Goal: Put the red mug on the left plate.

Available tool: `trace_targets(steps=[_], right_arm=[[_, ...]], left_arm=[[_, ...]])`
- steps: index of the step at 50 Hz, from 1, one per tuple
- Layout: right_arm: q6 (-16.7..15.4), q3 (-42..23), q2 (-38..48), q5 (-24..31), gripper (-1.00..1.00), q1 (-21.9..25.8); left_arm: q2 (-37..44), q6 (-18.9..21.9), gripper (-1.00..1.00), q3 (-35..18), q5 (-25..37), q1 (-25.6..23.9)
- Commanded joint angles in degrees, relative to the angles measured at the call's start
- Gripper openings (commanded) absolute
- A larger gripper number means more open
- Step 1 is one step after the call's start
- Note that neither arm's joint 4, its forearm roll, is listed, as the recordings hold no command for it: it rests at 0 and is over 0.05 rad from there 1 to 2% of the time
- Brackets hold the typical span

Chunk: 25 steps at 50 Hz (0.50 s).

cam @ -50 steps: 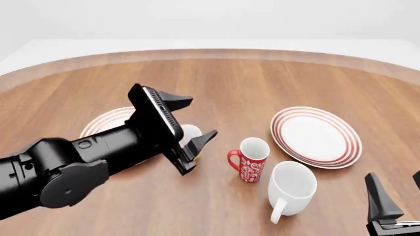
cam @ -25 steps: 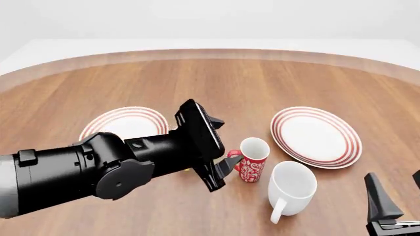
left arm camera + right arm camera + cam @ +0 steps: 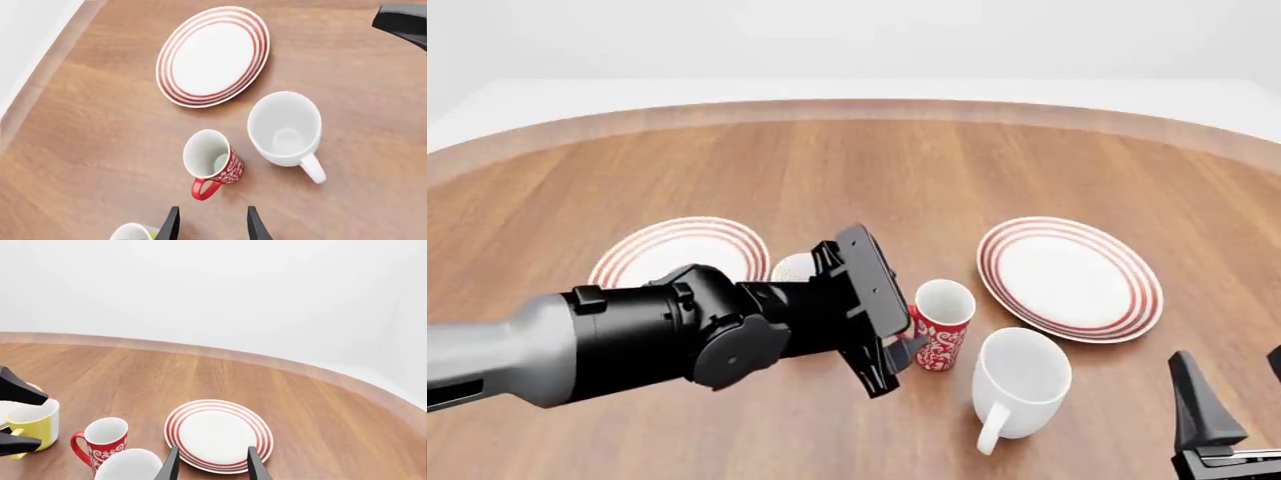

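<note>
Left arm [image 3: 667,340] has swung from the left-centre of the front view toward the middle over the last second; it now fills the lower left and centre of the frame, covering less of the left plate [image 3: 674,250] than before.

Bench [image 3: 868,170]: nothing on it has shifted, so only the arm has changed.

Right plate [image 3: 1070,277] sits centre-right, the white mug [image 3: 1018,382] just below it, both untouched.

Red mug [image 3: 941,322] stands upright at frame centre, right of the left plate and well apart from it, just beside the white mug. Handle faces the incoming arm.

Left gripper [image 3: 210,225]: fingers apart, nothing between them. In the left wrist view the tips frame the space just short of the red mug's handle [image 3: 205,189]; a yellow mug [image 3: 133,233] shows at the bottom edge beside them.

Right gripper [image 3: 211,464]: fingers apart, idle at the lower right of the front view.

Read: approach is nearly done, no contact yet. Next is closing in on the mug. Risk: clipping the handle or nudging the white mug.
</note>
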Motion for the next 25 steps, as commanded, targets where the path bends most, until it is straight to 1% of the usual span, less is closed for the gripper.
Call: trace_targets(steps=[1,7,11,25], right_arm=[[0.0,0.0,0.0,0.0,1.00,-0.1],[0.1,0.0,0.0,0.0,1.00,-0.2],[0.1,0.0,0.0,0.0,1.00,-0.3],[0.2,0.0,0.0,0.1,1.00,-0.3]], left_arm=[[3.5,1.5,1.00,-1.0,0.6,1.1],[4.5,1.1,1.00,-1.0,1.0,0.1],[5.7,1.5,1.00,-2.1,1.0,1.0],[7.6,2.3,1.00,-3.4,0.6,2.7]])
